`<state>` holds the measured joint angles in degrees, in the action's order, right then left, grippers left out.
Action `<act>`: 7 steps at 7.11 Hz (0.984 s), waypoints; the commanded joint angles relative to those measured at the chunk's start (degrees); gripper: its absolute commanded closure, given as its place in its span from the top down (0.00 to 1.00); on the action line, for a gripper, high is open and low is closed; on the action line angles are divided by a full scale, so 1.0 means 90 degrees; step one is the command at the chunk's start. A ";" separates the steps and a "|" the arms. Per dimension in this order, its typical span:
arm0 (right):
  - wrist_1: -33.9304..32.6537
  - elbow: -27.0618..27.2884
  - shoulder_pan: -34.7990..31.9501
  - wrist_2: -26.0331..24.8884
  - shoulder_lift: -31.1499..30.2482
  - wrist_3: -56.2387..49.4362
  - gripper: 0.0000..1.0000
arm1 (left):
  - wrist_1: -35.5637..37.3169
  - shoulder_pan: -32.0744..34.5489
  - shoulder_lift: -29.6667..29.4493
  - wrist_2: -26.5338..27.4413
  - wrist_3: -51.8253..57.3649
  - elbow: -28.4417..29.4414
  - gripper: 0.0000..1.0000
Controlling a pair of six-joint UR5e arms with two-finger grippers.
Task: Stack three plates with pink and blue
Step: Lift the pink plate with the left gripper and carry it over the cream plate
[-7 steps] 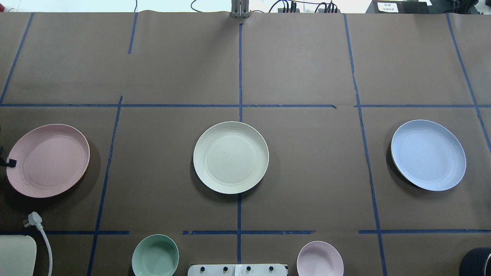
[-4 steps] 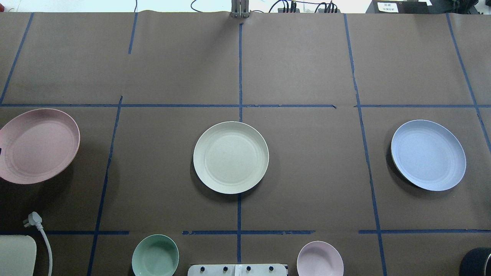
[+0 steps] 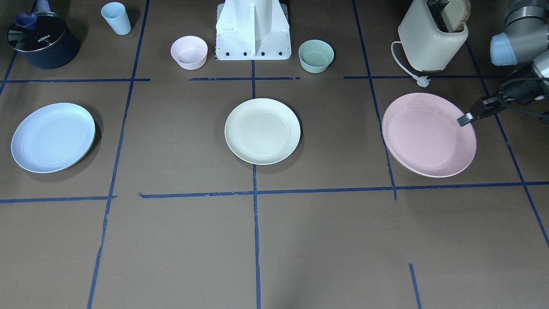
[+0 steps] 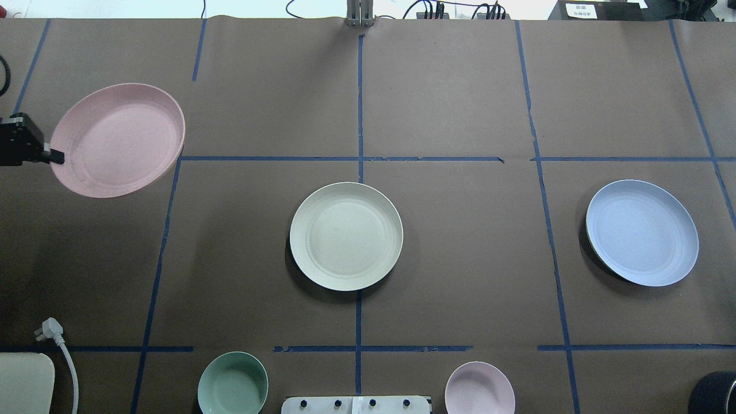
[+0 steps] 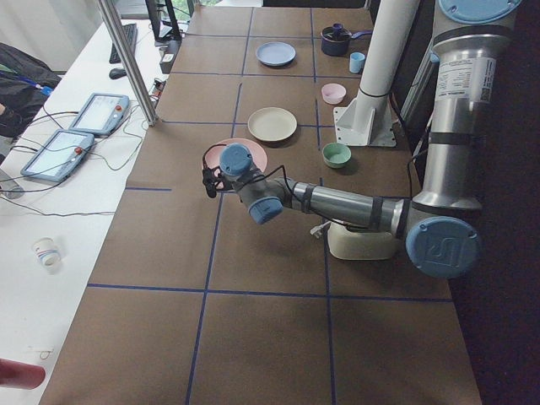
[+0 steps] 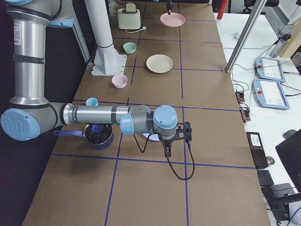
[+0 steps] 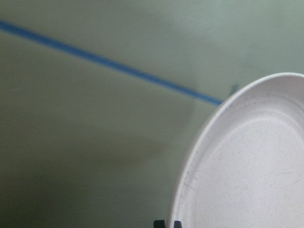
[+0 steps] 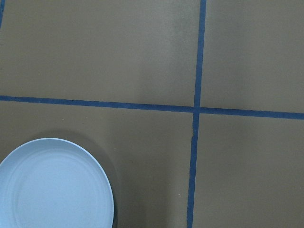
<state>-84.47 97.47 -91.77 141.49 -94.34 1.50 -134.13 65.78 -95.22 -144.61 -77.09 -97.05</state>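
My left gripper (image 4: 57,155) is shut on the rim of the pale pink plate (image 4: 118,140) and holds it tilted above the table's left side; both also show in the front view, the gripper (image 3: 463,120) at the plate (image 3: 429,135). The left wrist view shows the plate's rim (image 7: 247,166) at the fingertips (image 7: 160,223). The cream-white plate (image 4: 346,236) lies flat at the table's middle. The pale blue plate (image 4: 641,232) lies at the right and shows in the right wrist view (image 8: 52,185). My right gripper (image 6: 165,150) hangs above the table near the blue plate; it is open.
A mint-green bowl (image 4: 233,384) and a small pink bowl (image 4: 479,388) stand by the robot's base. A toaster (image 3: 432,38) with its plug (image 4: 52,329) is at the near left. A dark pot (image 3: 40,40) and a blue cup (image 3: 116,18) are at the near right.
The pink plate has risen off the table in my left gripper and moved away from the robot and a little toward the middle. The other plates have not moved.
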 commanded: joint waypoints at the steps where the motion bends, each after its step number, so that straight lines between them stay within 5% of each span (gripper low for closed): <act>1: 0.0001 -0.0107 0.0002 -0.0008 0.0004 0.0000 1.00 | 0.0040 -0.1500 -0.0822 0.1402 -0.1816 -0.0377 0.00; 4: 0.0001 -0.0098 0.0011 0.0012 -0.0025 0.0019 1.00 | 0.0905 -0.3474 -0.1946 0.3501 -0.2802 -0.0398 0.00; 7: 0.0001 -0.0078 0.0070 0.0041 0.0023 0.0127 1.00 | 0.1046 -0.4027 -0.2037 0.3978 -0.2792 -0.0398 0.00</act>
<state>-84.46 96.69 -91.27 141.82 -94.27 2.47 -125.00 30.56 -113.65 -109.62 -102.24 -100.51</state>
